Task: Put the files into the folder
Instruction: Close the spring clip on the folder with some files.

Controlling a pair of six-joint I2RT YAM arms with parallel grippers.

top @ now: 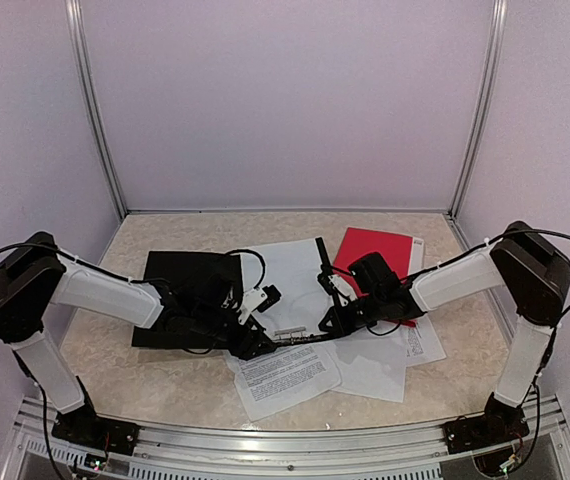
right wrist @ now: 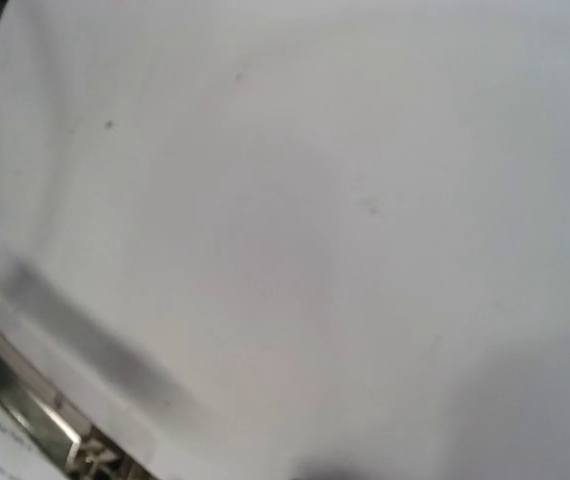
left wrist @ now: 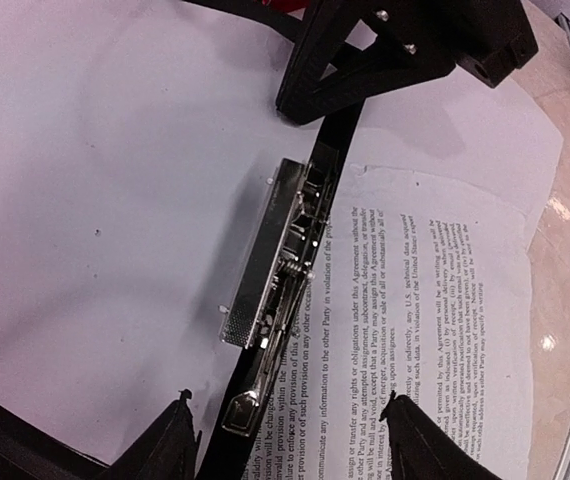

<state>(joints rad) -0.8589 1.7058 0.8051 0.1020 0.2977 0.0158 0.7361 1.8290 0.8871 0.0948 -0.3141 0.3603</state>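
A black folder (top: 180, 285) lies open on the table, its metal clip (left wrist: 280, 250) running along the near edge of its right half. Loose files are spread around it: a blank sheet (top: 290, 265) beside the clip, a printed sheet (left wrist: 435, 330) on the near side, more sheets (top: 385, 365) to the right. My left gripper (left wrist: 295, 425) hangs open just above the clip's lever (left wrist: 240, 410), which lies between its fingertips untouched. My right gripper (top: 337, 318) sits low at the right end of the folder's near edge. Its own camera shows only blurred white paper (right wrist: 295, 220) up close and the clip's corner (right wrist: 75, 450), not its fingers.
A red cover or sheet (top: 377, 250) lies at the back right, partly over white paper. A thin black strip (top: 321, 258), the folder's right edge, lies flat beside the right gripper. Walls close in the table on three sides, and a metal rail (top: 295, 440) runs along the near edge.
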